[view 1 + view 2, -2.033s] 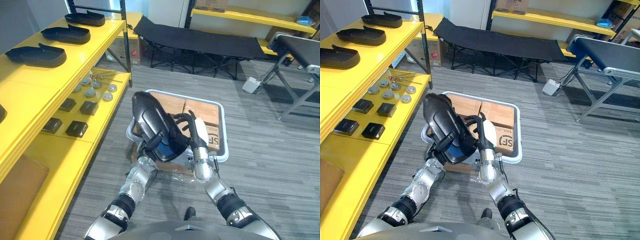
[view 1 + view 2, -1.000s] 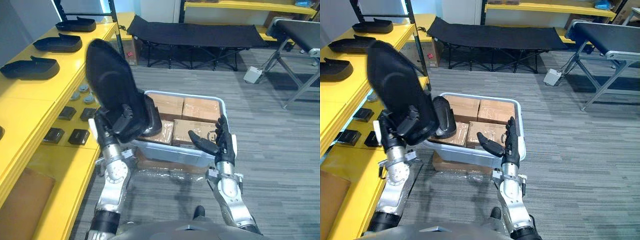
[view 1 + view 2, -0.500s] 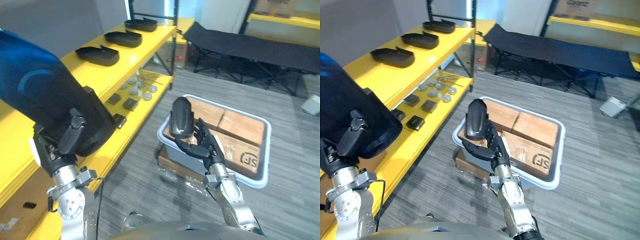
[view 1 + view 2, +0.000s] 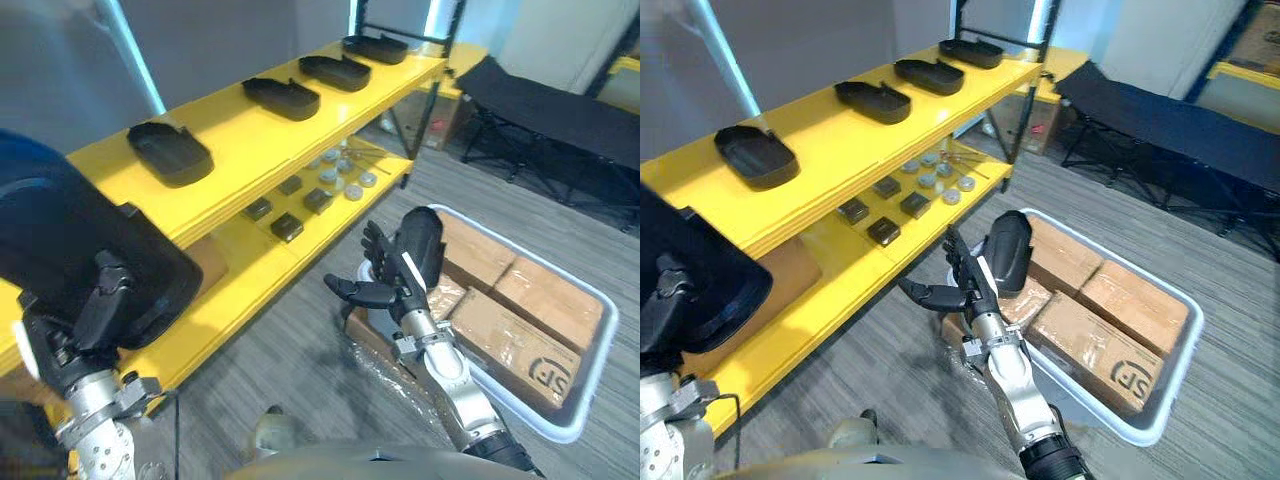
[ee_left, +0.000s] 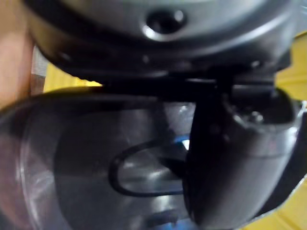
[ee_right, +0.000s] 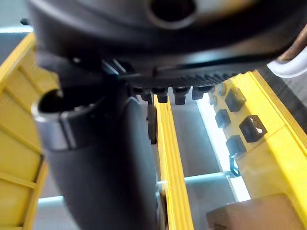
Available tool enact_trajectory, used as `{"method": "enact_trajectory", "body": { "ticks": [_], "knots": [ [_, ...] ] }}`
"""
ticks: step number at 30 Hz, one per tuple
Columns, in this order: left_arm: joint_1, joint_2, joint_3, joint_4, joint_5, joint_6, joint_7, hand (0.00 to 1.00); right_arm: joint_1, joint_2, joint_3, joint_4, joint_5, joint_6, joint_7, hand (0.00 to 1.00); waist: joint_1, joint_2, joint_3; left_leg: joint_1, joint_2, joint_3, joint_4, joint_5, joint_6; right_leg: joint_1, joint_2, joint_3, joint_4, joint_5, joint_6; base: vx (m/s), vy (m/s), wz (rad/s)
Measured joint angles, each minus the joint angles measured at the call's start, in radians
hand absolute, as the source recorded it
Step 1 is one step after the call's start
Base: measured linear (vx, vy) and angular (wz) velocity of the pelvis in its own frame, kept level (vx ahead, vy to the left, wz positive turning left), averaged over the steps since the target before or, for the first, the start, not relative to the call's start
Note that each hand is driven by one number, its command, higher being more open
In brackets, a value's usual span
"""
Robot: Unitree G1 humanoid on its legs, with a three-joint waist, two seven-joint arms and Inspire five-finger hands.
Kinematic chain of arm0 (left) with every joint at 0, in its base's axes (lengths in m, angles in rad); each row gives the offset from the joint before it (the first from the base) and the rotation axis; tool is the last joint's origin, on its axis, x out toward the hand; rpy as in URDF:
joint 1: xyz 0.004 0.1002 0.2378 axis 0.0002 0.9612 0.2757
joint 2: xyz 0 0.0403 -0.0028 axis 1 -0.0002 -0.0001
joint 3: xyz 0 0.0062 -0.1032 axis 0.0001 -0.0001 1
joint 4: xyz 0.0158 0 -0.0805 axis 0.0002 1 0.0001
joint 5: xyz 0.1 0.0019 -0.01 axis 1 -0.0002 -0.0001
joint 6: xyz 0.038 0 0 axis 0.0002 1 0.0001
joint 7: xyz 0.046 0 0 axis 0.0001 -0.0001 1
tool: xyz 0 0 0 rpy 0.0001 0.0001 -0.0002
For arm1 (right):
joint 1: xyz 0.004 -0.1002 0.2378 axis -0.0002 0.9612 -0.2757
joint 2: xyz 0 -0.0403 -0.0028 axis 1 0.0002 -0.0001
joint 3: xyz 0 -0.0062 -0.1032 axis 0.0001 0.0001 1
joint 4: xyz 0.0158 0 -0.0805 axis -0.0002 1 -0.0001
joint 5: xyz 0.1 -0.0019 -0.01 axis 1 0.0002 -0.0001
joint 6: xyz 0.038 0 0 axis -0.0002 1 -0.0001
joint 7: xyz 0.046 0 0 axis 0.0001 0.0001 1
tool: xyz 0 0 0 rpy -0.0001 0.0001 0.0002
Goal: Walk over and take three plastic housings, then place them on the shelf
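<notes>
Camera's swung toward the yellow shelf (image 4: 235,135). At lower left, left hand (image 4: 85,325) has fingers curled round a black plastic housing (image 4: 60,235). The right hand (image 4: 388,288) is spread wide, empty, just in front of a second housing (image 4: 422,243) standing in the white bin (image 4: 592,385). Four more housings (image 4: 170,152) sit on the top tier.

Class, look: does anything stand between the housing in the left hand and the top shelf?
Nothing visible does. The plastic housing in the left hand is beside a bare stretch of the shelf.
</notes>
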Motion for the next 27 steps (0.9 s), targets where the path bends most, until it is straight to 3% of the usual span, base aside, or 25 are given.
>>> {"method": "enact_trajectory", "body": {
  "ticks": [3, 6, 9, 12, 17, 23, 25, 27],
  "knots": [
    [0.0, 0.003, -0.008, 0.0, 0.0, 0.0, -0.006, 0.0, 0.0, 0.0, -0.012, 0.003, -0.002, 0.0, 0.017, 1.0, -0.003, 0.015, 0.013, 0.002, -0.006, 0.0, -0.024, 0.009, 0.006, -0.006, -0.017, 0.003, 0.04, -0.028, 0.006, -0.04, 0.034, 0.22],
    [-0.012, 0.039, -0.049, 0.0, -0.019, 0.0, -0.054, 0.0, 0.044, 0.0, -0.056, -0.009, -0.001, -0.022, 0.038, 1.0, -0.028, 0.011, 0.019, -0.008, -0.037, -0.056, -0.053, 0.036, 0.023, -0.061, -0.015, 0.187, 0.138, -0.132, 0.008, -0.06, 0.003, 0.64],
    [-0.074, 0.096, -0.135, 0.022, -0.034, 0.0, -0.121, 0.0, 0.138, -0.002, -0.148, -0.021, 0.004, -0.026, 0.042, 1.0, -0.079, 0.002, 0.024, -0.023, -0.103, -0.188, -0.101, 0.099, 0.014, -0.102, 0.004, 0.367, 0.276, -0.284, -0.019, -0.06, -0.09, 1.32],
    [-0.086, 0.108, -0.162, 0.03, -0.033, -0.001, -0.115, 0.0, 0.154, -0.003, -0.185, -0.011, 0.012, -0.039, 0.068, 1.0, -0.09, 0.013, 0.029, -0.035, -0.111, -0.186, -0.101, 0.129, 0.018, -0.1, 0.0, 0.345, 0.311, -0.302, -0.018, -0.04, -0.066, 0.54],
    [-0.064, 0.108, -0.184, 0.062, -0.034, -0.001, -0.075, 0.0, 0.148, -0.043, -0.157, -0.011, -0.001, -0.111, 0.148, 1.0, -0.086, 0.036, 0.046, -0.027, -0.073, -0.117, -0.102, 0.143, 0.027, -0.105, 0.024, 0.342, 0.34, -0.328, -0.035, -0.12, -0.027, 0.07],
    [-0.034, 0.107, -0.183, 0.063, -0.035, -0.001, -0.071, 0.0, 0.114, -0.041, -0.136, -0.014, 0.003, -0.116, 0.129, 1.0, -0.068, 0.015, 0.056, -0.022, -0.081, -0.07, -0.101, 0.133, 0.034, -0.097, 0.0, 0.335, 0.353, -0.341, -0.023, -0.06, 0.026, 0.08],
    [-0.034, 0.097, -0.171, 0.061, -0.038, 0.0, -0.102, 0.0, 0.104, -0.02, -0.138, -0.025, 0.011, -0.12, 0.096, 1.0, -0.062, 0.002, 0.051, -0.041, -0.108, -0.07, -0.098, 0.133, 0.037, -0.087, -0.015, 0.318, 0.336, -0.345, -0.015, 0.03, 0.089, 0.5],
    [-0.036, 0.09, -0.145, 0.058, -0.066, 0.0, -0.148, 0.0, 0.093, 0.009, -0.143, -0.038, 0.011, -0.137, 0.07, 1.0, -0.058, -0.02, 0.062, -0.06, -0.147, -0.07, -0.069, 0.114, 0.059, -0.063, -0.038, 0.313, 0.312, -0.35, -0.007, 0.07, 0.115, 0.51]
  ]
}}
